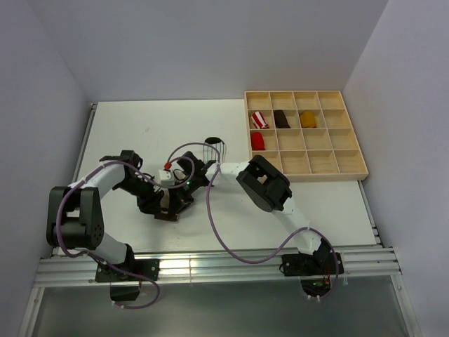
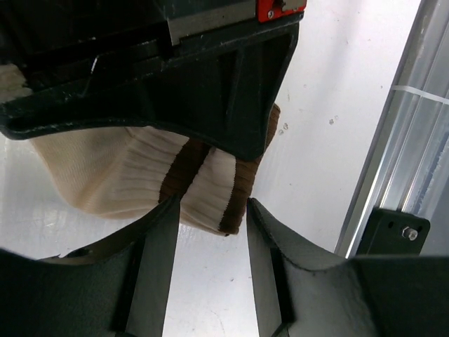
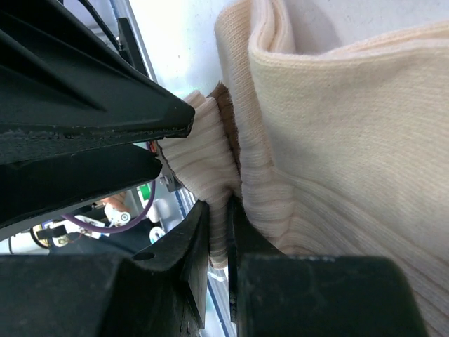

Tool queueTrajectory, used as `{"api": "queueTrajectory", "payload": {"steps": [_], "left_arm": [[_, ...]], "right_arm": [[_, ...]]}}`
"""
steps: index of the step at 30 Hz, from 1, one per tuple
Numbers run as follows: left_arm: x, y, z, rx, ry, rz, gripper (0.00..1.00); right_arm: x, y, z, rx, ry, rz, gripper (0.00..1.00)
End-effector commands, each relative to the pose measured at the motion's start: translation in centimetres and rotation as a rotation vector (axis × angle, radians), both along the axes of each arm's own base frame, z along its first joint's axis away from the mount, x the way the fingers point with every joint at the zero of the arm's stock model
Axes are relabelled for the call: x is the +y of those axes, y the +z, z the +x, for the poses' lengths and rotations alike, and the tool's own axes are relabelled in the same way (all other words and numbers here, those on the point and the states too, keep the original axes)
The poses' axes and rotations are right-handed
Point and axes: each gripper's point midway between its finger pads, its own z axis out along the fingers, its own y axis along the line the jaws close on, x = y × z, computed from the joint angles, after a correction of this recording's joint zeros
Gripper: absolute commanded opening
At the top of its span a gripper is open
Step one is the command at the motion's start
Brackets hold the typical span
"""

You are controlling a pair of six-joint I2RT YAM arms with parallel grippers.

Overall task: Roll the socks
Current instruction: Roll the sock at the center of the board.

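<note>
Because the cream sock (image 2: 126, 175) looks light, soft and floppy, its ribbed cuff seems the surest hold. The right gripper (image 3: 219, 210) is clamped on a fold there, and the left gripper (image 2: 212, 210) stands apart just short of it. Both lie at seven o'clock from the striped sock (image 1: 215, 150).

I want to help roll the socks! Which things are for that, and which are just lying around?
For the job: cream sock, striped sock.
Just lying about: wooden tray, red bundle, red-and-white bundle, brown bundle, yellow bundle.
</note>
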Motion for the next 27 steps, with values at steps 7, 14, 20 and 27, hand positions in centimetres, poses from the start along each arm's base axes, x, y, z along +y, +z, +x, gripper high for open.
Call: {"api": "queueTrajectory", "payload": {"steps": [7, 14, 20, 27], "left_arm": [[-1.3, 0.5, 0.1, -0.016, -0.05, -0.033, 0.47], [-1.4, 0.0, -0.8, 0.021, -0.072, -0.045, 0.45], [-1.3, -0.7, -0.9, 0.074, -0.063, -0.033, 0.39], [-0.5, -2.3, -0.4, 0.099, -0.012, 0.026, 0.0]], "right_arm": [[-2.8, -7.0, -0.2, 0.007, -0.055, -0.222, 0.02], [-2.7, -7.1, -0.2, 0.012, -0.061, -0.226, 0.02], [-2.6, -6.8, 0.0, 0.006, -0.07, -0.222, 0.02], [-2.6, -6.3, 0.5, -0.025, -0.104, -0.224, 0.17]]}}
